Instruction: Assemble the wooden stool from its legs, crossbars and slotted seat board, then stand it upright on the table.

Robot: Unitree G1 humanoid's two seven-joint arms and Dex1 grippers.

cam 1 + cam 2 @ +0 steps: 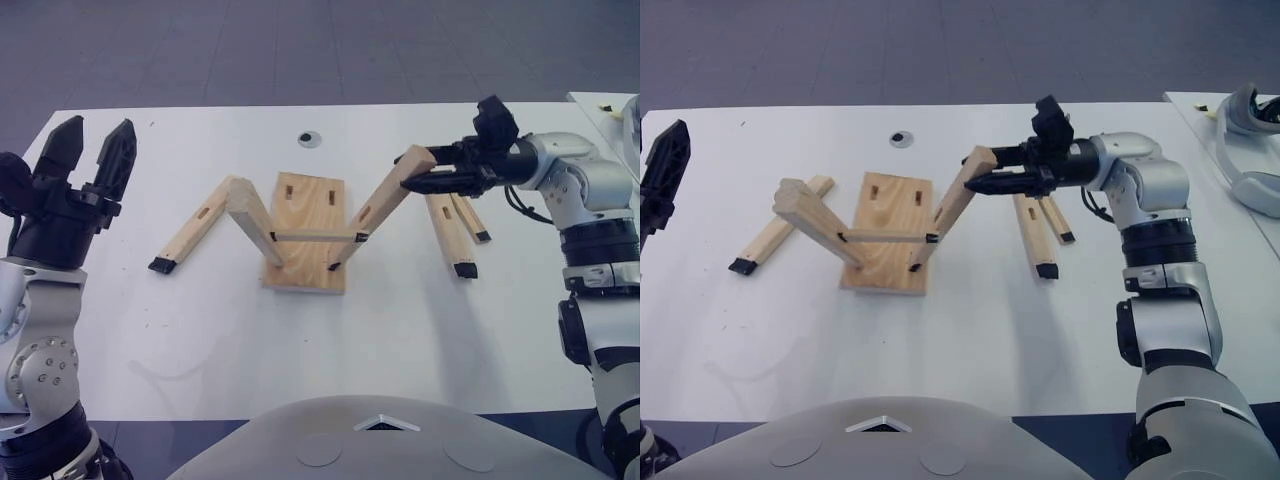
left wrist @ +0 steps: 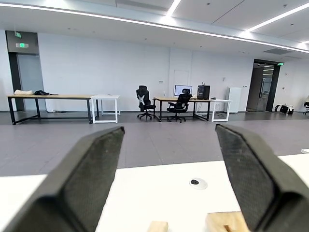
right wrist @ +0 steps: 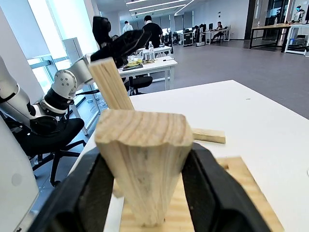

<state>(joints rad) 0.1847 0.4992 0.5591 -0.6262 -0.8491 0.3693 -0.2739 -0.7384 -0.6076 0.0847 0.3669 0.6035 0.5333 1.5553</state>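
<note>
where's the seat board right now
The seat board lies flat in the middle of the table in the head views, under two legs joined by a crossbar; the right hand grips the right-side leg at its top.

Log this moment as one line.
right gripper: shut on leg frame | left gripper: open, raised | leg frame: on seat board | loose legs: on table

- Table (image 1: 400,330), lower half of the left eye view: bare white surface, open from both sides.
- Centre: seat board (image 1: 305,205) lying flat. Over it the left raised leg (image 1: 255,220) and right raised leg (image 1: 375,210), joined by a crossbar (image 1: 315,236), form a tall barrier.
- Centre left: loose leg (image 1: 190,235), lying flat.
- Centre right: loose leg and loose crossbar (image 1: 450,235), lying flat below the right gripper (image 1: 420,172), which is clamped on the right raised leg's top.
- Upper centre: grommet (image 1: 310,138), flush with the table.
- Left edge: left gripper (image 1: 92,150), raised, fingers spread.
</note>
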